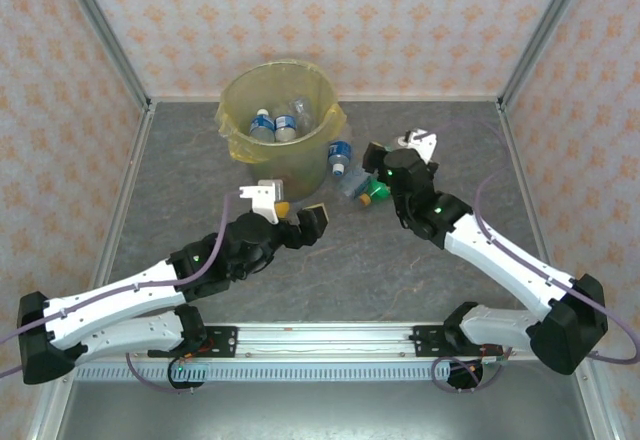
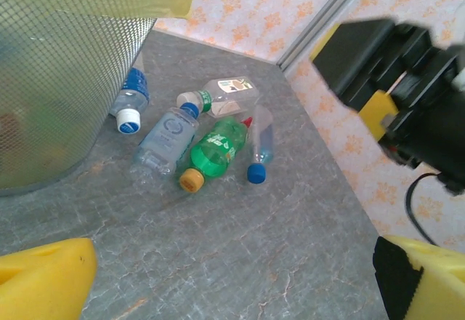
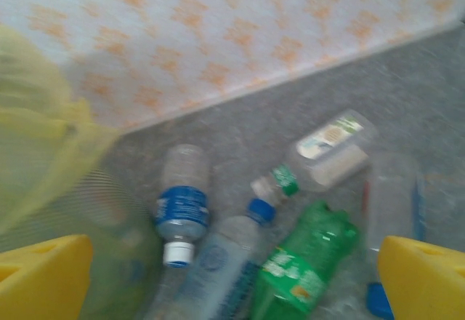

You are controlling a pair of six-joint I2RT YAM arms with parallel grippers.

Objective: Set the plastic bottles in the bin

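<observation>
Five plastic bottles (image 2: pixel 168 137) lie on their sides in a pile on the desk (image 1: pixel 330 270), just beside the bin (image 1: pixel 300 165) at its 4 o'clock in the top view, and more sit inside the bin. The right gripper (image 1: pixel 378 172) hangs over the pile, wide and empty. It is much nearer than the left gripper (image 1: pixel 300 215), also wide and empty, which has the pile at its 2 o'clock. Seen from the right wrist, the green bottle (image 3: pixel 305 262) points from 1 to 7 o'clock between the yellow fingers (image 3: pixel 43 276), with that arm stretched toward 10 o'clock, wrist tipped down.
</observation>
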